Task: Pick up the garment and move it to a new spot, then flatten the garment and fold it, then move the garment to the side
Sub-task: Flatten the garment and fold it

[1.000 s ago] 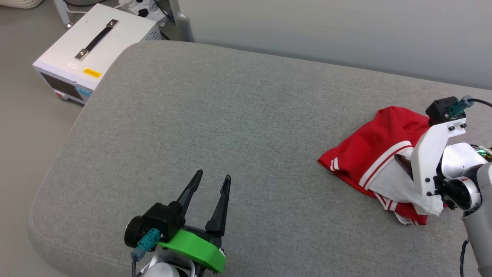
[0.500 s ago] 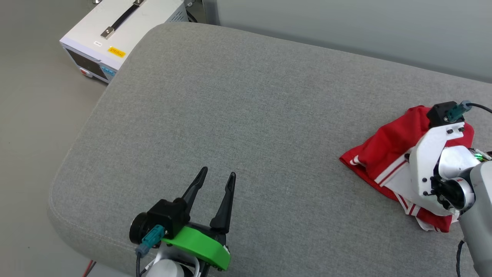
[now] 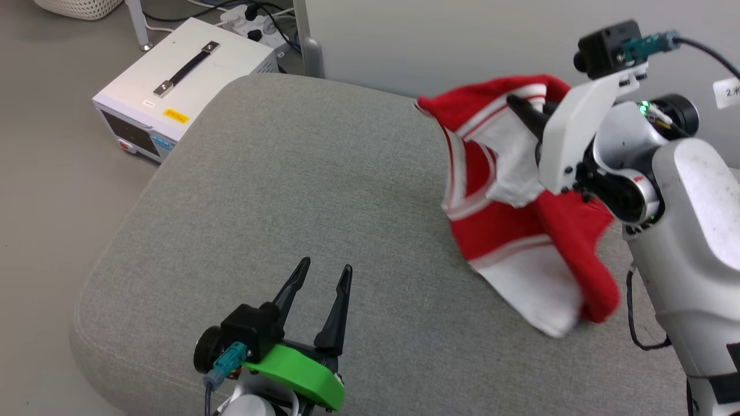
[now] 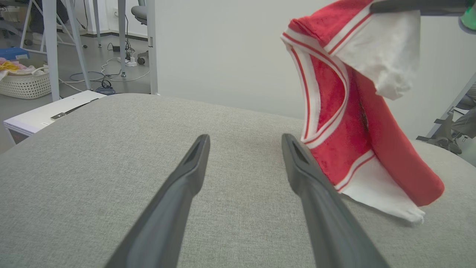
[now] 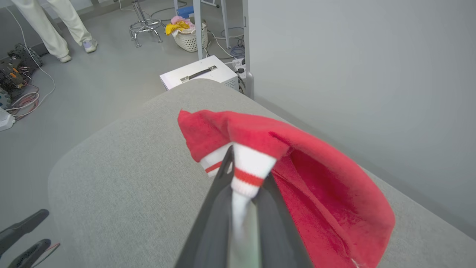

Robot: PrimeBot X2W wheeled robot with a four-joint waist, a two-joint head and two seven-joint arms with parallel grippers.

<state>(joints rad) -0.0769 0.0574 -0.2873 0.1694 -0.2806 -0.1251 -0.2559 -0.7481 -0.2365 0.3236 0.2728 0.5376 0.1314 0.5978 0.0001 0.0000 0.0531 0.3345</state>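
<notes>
Garment [image 3: 503,231] hung from right gripper [image 3: 516,106], upper right.
Right jaws were clamped on its striped trim above grey cushion [image 3: 289,185]; left gripper [image 3: 324,270] jaws apart, lower left. White basket [image 5: 189,36] held yellow and pink cloth.

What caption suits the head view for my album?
Right gripper holds the red-and-white garment hanging over the grey cushion; open left gripper hovers nearby.
</notes>
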